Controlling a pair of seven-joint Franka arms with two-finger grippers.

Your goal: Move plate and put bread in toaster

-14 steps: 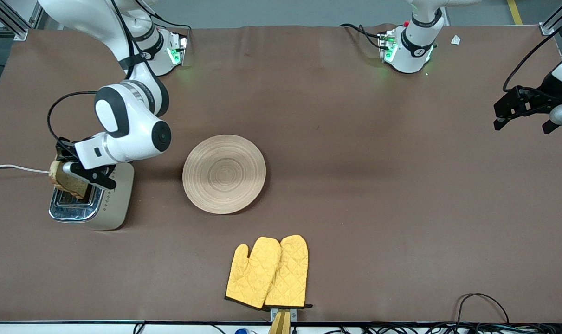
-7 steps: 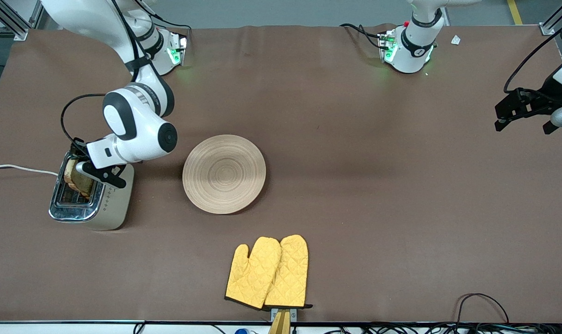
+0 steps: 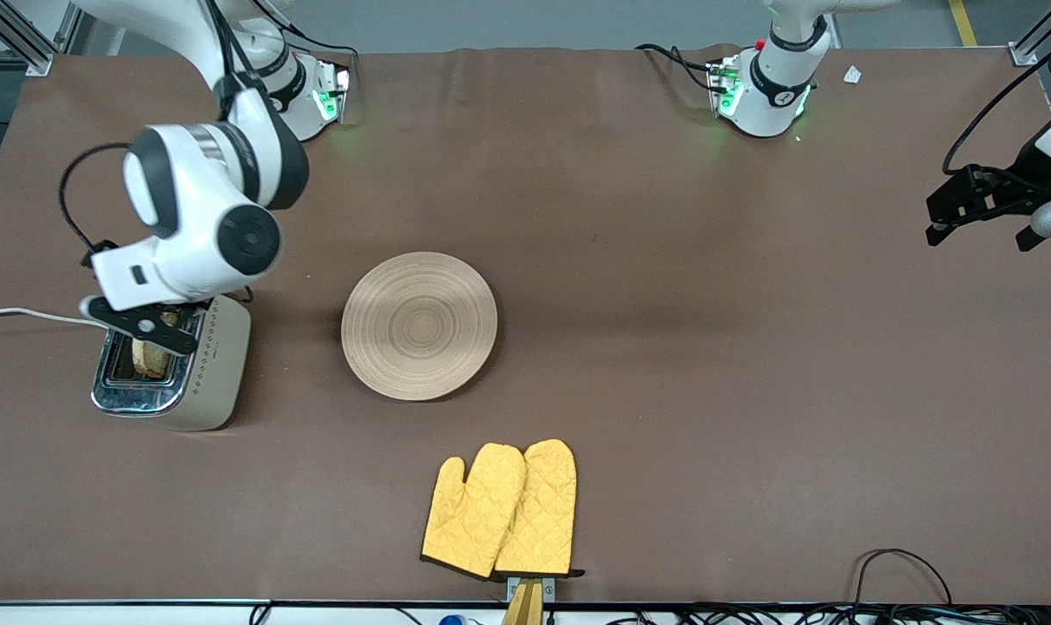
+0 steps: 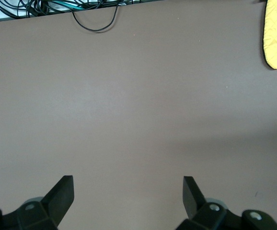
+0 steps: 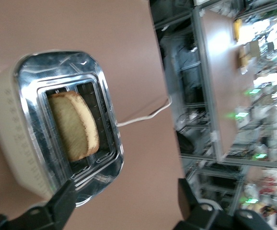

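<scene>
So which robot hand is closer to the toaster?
Right. The right gripper hangs open just above the toaster. The left gripper waits open at the left arm's end of the table.

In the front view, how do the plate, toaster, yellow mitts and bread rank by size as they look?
1. Plate
2. Yellow mitts, as a pair; close to the toaster, unsure
3. Toaster, partly hidden by the arm
4. Bread

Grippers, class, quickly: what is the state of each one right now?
Left gripper: open, empty, over bare table at the left arm's end.
Right gripper: open, empty, over the toaster, where the bread sits in a slot.
</scene>
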